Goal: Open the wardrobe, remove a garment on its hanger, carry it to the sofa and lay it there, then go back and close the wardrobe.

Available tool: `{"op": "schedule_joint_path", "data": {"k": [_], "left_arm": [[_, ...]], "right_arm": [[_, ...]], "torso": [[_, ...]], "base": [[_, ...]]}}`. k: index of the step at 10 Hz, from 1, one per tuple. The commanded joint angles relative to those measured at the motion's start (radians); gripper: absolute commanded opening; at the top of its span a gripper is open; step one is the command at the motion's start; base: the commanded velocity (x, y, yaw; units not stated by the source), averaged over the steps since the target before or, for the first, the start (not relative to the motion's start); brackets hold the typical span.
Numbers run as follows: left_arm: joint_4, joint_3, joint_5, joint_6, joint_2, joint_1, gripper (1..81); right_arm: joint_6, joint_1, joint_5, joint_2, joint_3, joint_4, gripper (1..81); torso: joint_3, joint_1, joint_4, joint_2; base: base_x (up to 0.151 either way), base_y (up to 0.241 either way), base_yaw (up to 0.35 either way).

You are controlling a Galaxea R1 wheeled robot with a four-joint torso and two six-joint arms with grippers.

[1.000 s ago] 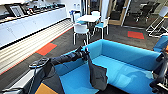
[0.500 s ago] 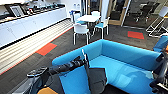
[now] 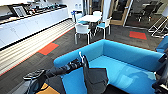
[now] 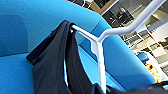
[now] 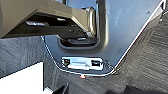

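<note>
The bright blue sofa (image 3: pixel 130 65) spreads across the middle and right of the head view. My left arm reaches in from the lower left, and its gripper (image 3: pixel 79 63) is shut on the thin white hanger (image 3: pixel 80 56) over the sofa's left seat. The black garment (image 3: pixel 95 77) hangs from it, its lower part down at the seat's front. In the left wrist view, the hanger (image 4: pixel 100 50) and the draped garment (image 4: pixel 56 67) show close against the sofa's back (image 4: pixel 25 22). My right arm (image 3: pixel 162 75) is low at the right edge.
Behind the sofa stand a white table (image 3: pixel 90 18) and white chairs (image 3: pixel 82 29). A long white counter (image 3: pixel 30 25) runs along the left wall. Orange tiles (image 3: pixel 48 48) mark the dark carpet. Another blue seat (image 3: pixel 163 43) is at the right edge.
My left arm has lowered the hanger and the garment toward the sofa seat. The sofa's place in the head view has barely shifted.
</note>
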Motion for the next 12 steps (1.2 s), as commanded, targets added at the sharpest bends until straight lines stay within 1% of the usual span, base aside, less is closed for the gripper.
{"op": "schedule_joint_path", "data": {"k": [1,3,5,6,7,10,11,12], "left_arm": [[0.09,0.035,-0.002,0.007,-0.044,-0.1,1.0],[0.124,0.031,-0.002,0.007,-0.078,-0.043,1.0],[0.136,0.037,-0.006,0.008,-0.111,-0.002,1.0],[0.16,0.075,-0.002,0.008,-0.13,0.012,1.0],[0.177,0.113,0.0,0.007,-0.148,0.023,81.1],[0.183,0.139,-0.002,0.016,-0.193,0.072,81.1],[0.229,0.158,-0.002,0.017,-0.216,0.11,81.1],[0.309,0.201,-0.001,0.017,-0.249,0.171,81.1]], "right_arm": [[-0.001,-0.015,-0.055,0.004,0.004,-0.011,81.1],[-0.001,-0.015,-0.055,0.005,0.003,-0.014,81.1],[-0.001,-0.015,-0.055,0.005,0.002,-0.014,81.1],[-0.001,-0.017,-0.055,0.005,0.004,-0.014,81.1],[-0.001,-0.017,-0.055,0.007,0.004,-0.014,81.1],[-0.001,-0.018,-0.053,0.008,0.002,-0.014,81.1],[-0.001,-0.017,-0.053,0.008,0.002,-0.014,81.1],[0.0,-0.014,-0.054,0.01,0.002,-0.011,81.1]], "torso": [[0.0,0.0,-0.001,0.0],[0.0,0.0,0.0,0.0],[0.0,0.0,0.0,0.0],[0.0,0.0,0.0,0.0],[0.0,0.0,0.0,0.0],[0.0,0.0,0.0,0.0],[0.0,0.0,0.0,0.0],[0.0,0.0,0.0,0.0]], "base": [[0.0,0.0,0.0],[0.0,0.0,0.0],[0.0,0.0,0.0],[0.0,0.0,0.0],[0.0,0.0,0.0],[0.0,0.0,0.0],[0.0,0.0,0.0],[0.0,0.0,0.0]]}}
